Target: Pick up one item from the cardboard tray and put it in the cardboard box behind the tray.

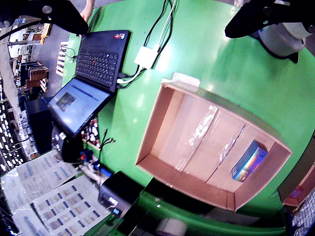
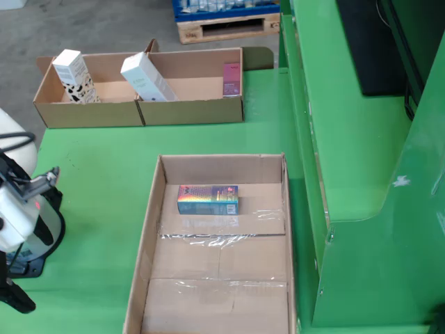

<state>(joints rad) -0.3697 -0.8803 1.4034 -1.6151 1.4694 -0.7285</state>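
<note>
A small iridescent box (image 2: 208, 199) lies flat at the far end of the long cardboard tray (image 2: 149, 229). It also shows in the gripper-mounted view (image 1: 249, 161), at the tray's (image 1: 152, 118) lower right corner. Behind the tray in the fixed view stand two joined cardboard boxes (image 2: 188, 111). In the gripper-mounted view two black fingertips (image 1: 64, 14) sit at the top corners. My gripper (image 1: 162, 14) is spread wide with nothing between the fingers, high above the tray. The gripper itself shows partly at the left edge of the fixed view.
The boxes hold two white cartons (image 2: 75, 75) (image 2: 147, 76) and a pink item (image 2: 231, 78). The arm's white base (image 2: 17, 209) stands left of the tray. An open laptop (image 1: 93, 73), a white adapter with cables (image 1: 146, 56) and a raised green ledge (image 2: 361, 174) flank the tray.
</note>
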